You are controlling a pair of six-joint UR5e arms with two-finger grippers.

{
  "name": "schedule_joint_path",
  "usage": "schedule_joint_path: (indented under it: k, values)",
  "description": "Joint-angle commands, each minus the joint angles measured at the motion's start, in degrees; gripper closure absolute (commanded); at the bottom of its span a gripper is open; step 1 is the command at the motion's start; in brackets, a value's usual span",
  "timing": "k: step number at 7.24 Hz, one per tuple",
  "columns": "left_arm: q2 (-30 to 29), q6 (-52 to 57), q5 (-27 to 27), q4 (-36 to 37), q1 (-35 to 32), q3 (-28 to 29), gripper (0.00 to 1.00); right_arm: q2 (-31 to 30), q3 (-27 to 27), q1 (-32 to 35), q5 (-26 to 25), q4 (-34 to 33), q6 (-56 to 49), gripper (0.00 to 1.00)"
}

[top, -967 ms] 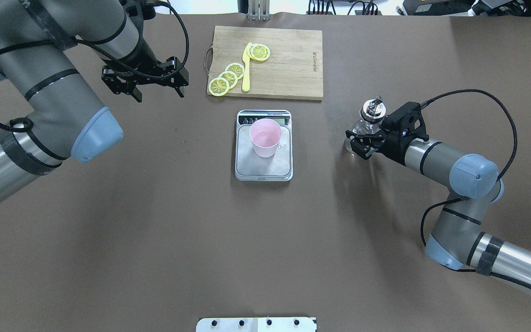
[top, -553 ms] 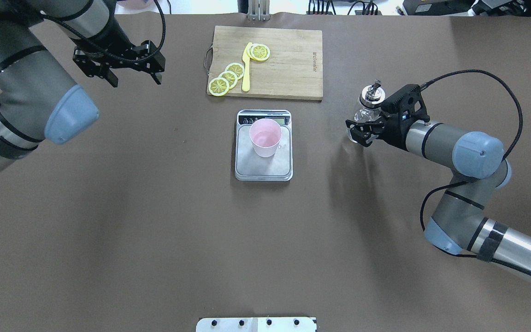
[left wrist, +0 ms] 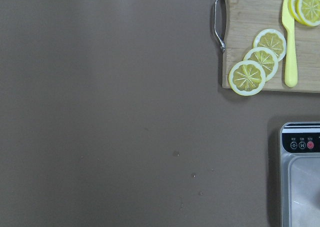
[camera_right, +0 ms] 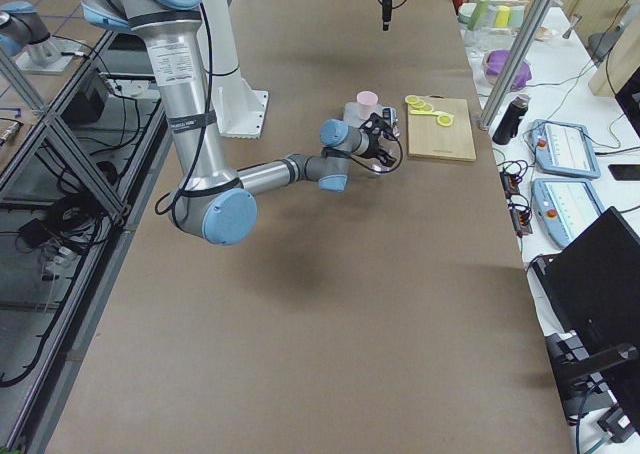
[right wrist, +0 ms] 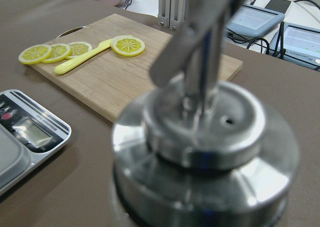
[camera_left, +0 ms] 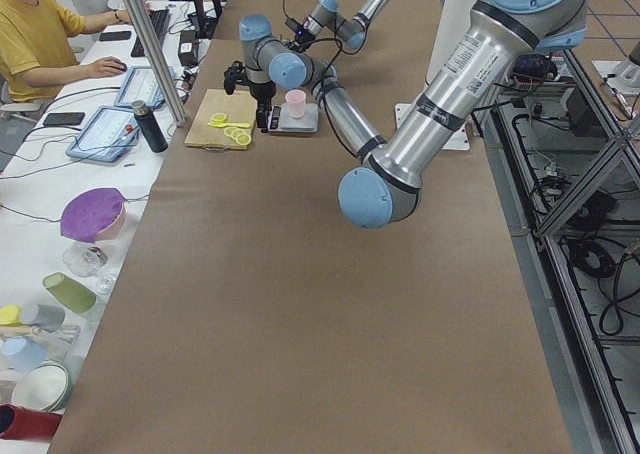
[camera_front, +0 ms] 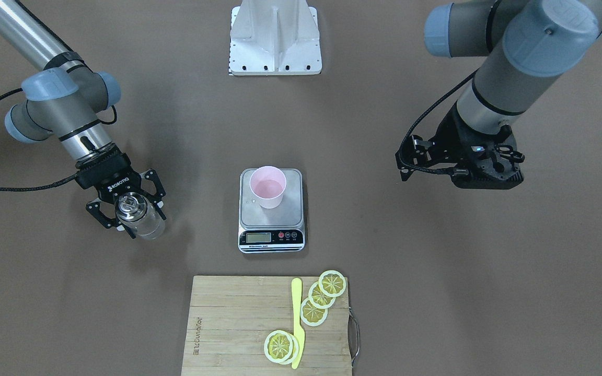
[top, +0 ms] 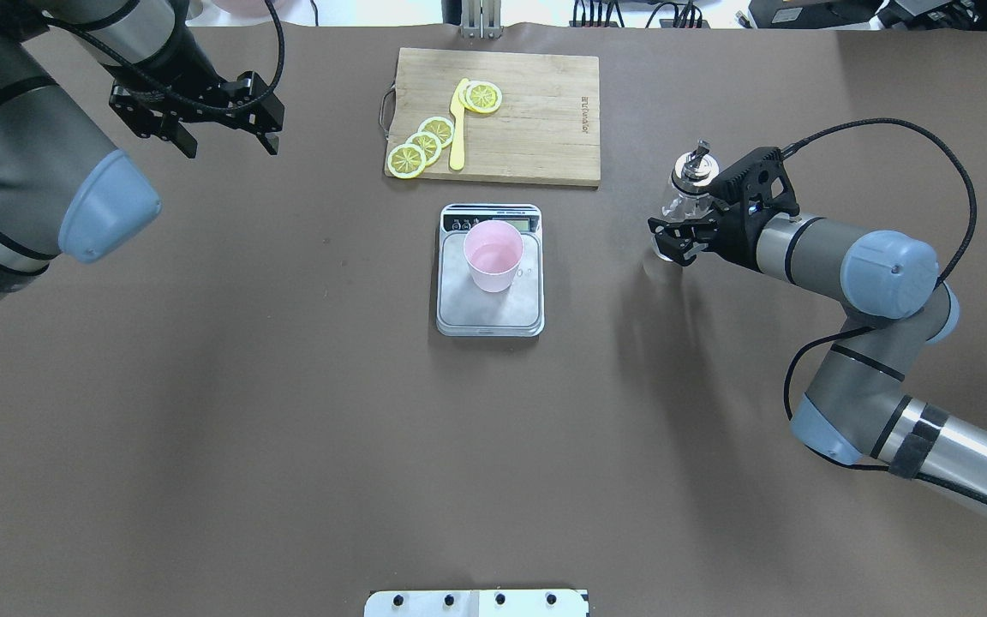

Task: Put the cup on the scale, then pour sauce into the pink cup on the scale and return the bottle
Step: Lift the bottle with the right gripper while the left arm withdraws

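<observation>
Matte brown tabletop (top: 288,386): right gripper (top: 672,242) clamps glass bottle (top: 690,178), left gripper (top: 228,141) spread, pink cup (top: 493,254) on steel scale (top: 490,313).

The left arm (top: 22,163) and the right arm (top: 810,248) are silver-grey tubes with thin black rings, and rounded pale blue caps close their joints. A black braided cable (top: 896,121) loops out from each wrist. The left gripper (top: 230,146) and the right gripper (camera_front: 136,222) are black with angular linkage fingers, the right one lettered ROBOTIQ in white. The white base plate (camera_front: 275,57) shows dark screw holes.
</observation>
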Motion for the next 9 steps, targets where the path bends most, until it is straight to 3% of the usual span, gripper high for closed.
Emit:
schedule_joint_path:
  k: [1,4,7,9]
  values:
    - [0.03,0.01,-0.01,0.01,-0.22,-0.11,0.01,-0.02,-0.06,0.41,0.18,-1.07,0.02,0.74]
    - [2.21,4.56,-2.27,0.01,-2.67,-0.99,0.01,0.51,5.19,5.05,4.04,-12.54,-6.11,0.76]
    - [6.79,14.65,-6.41,0.01,-8.2,-1.52,0.01,2.35,17.04,5.24,1.34,-35.11,-13.04,0.76]
    - [11.0,23.61,-10.27,-0.6,-12.95,-1.43,0.01,2.53,19.62,4.63,-0.51,-40.88,-14.04,0.76]
